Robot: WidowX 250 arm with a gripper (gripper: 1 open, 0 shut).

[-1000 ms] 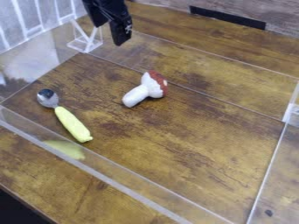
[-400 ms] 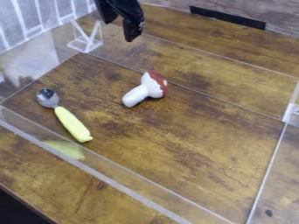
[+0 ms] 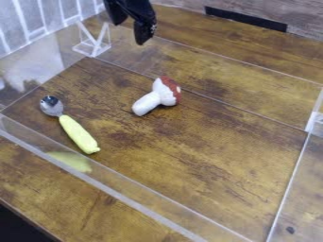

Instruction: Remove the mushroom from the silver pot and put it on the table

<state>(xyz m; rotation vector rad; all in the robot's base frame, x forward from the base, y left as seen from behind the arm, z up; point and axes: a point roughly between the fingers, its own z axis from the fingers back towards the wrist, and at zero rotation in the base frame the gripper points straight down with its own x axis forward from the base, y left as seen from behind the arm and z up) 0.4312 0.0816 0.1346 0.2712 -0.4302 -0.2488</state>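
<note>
Compared with a second ago, the gripper [image 3: 142,36] has shifted a little to the right along the top edge of the view, away from the objects; over the last moments it has not moved. The mushroom [image 3: 157,96] lies on its side on the bare tabletop [image 3: 228,142], well apart from the gripper; no silver pot is visible, so the task looks finished, with the arm backing off. The jaws hang dark and blurred above the wood; they seem released, with nothing between them and touching nothing. A spoon with a yellow handle [image 3: 78,133] lies nearby.
</note>
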